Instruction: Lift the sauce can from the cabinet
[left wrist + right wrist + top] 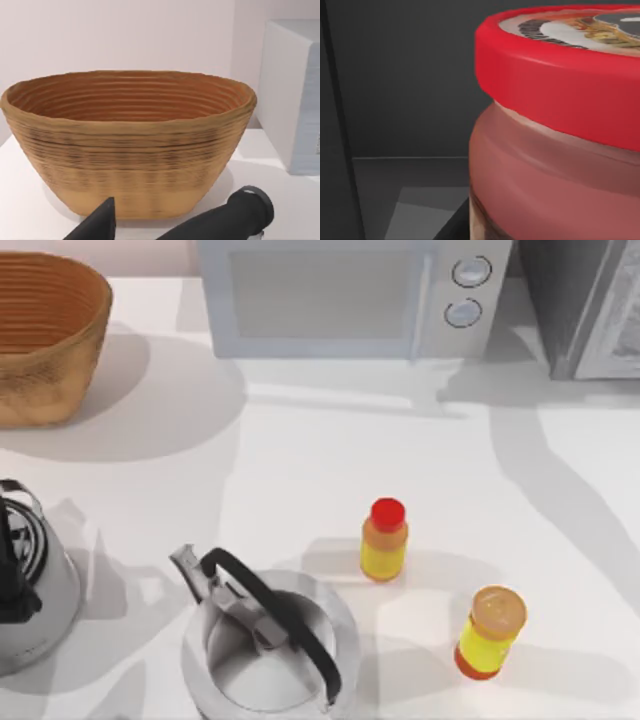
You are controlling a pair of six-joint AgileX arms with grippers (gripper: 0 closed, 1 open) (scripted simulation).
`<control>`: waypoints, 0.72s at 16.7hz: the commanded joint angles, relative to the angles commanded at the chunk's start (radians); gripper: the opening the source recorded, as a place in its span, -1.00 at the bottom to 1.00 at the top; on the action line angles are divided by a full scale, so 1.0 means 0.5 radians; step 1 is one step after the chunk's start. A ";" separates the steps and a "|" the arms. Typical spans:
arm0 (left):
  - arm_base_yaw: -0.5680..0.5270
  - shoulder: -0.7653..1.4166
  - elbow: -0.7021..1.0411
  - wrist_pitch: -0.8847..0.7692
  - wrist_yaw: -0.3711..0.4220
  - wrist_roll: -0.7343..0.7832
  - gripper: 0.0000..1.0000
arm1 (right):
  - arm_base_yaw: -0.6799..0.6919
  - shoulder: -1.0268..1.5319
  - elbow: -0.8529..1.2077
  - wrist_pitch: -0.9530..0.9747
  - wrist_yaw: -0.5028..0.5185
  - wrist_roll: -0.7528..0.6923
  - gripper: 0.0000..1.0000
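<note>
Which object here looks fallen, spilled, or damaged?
None. The red-capped yellow bottle, the orange-capped yellow bottle and both metal kettles stand upright on the white table; the red-lidded sauce can sits level inside the dark cabinet.

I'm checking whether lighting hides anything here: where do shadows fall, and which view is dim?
Top view: bright, with soft shadows on the white table beside the basket, below the microwave and by the kettles. Left wrist view: evenly lit basket. Right wrist view: the sauce can looms close against the cabinet interior, which is dim and grey.
</note>
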 joint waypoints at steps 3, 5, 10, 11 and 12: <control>0.000 0.000 0.000 0.000 0.000 0.000 1.00 | -0.019 -0.046 -0.060 0.027 -0.022 0.001 -1.00; 0.000 0.000 0.000 0.000 0.000 0.000 1.00 | -0.063 -0.151 -0.205 0.087 -0.072 0.001 -1.00; 0.000 0.000 0.000 0.000 0.000 0.000 1.00 | -0.275 -0.619 -0.931 0.340 -0.293 -0.005 -1.00; 0.000 0.000 0.000 0.000 0.000 0.000 1.00 | -0.330 -0.739 -1.137 0.404 -0.349 -0.008 -1.00; 0.000 0.000 0.000 0.000 0.000 0.000 1.00 | -0.389 -0.867 -1.362 0.472 -0.410 -0.011 -1.00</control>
